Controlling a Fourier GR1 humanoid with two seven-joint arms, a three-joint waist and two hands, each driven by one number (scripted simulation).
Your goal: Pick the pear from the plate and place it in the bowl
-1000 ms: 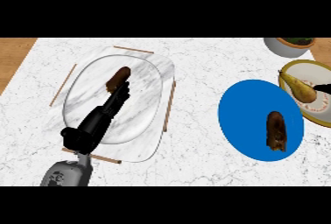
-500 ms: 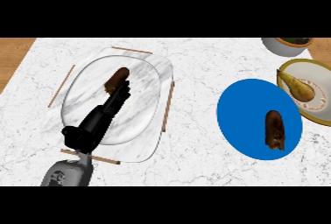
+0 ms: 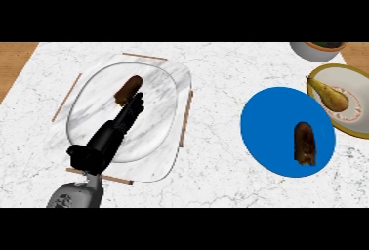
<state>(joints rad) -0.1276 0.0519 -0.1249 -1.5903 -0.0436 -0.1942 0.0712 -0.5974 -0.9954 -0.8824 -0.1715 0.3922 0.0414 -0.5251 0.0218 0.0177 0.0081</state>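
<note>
A yellow-green pear [image 3: 333, 93] lies inside the yellow-rimmed bowl [image 3: 358, 128] at the right edge. The blue plate [image 3: 270, 127] beside it carries a dark brown oblong piece [image 3: 305, 142]. My left hand [image 3: 108, 138] reaches in from the lower left over an oval marble dish [image 3: 155, 146]. Its fingers [image 3: 134, 105] are straight and point at another brown piece [image 3: 128, 90] on that dish, ending just short of it. The hand is open and holds nothing. My right hand does not show.
A grey pot [image 3: 320, 50] stands at the back right corner. The marble dish rests on a thin wooden frame [image 3: 187, 117]. Wooden surface [image 3: 14, 63] shows past the counter's left edge.
The brown piece on the blue plate has not turned and still lies lengthwise. My left hand has barely moved.
</note>
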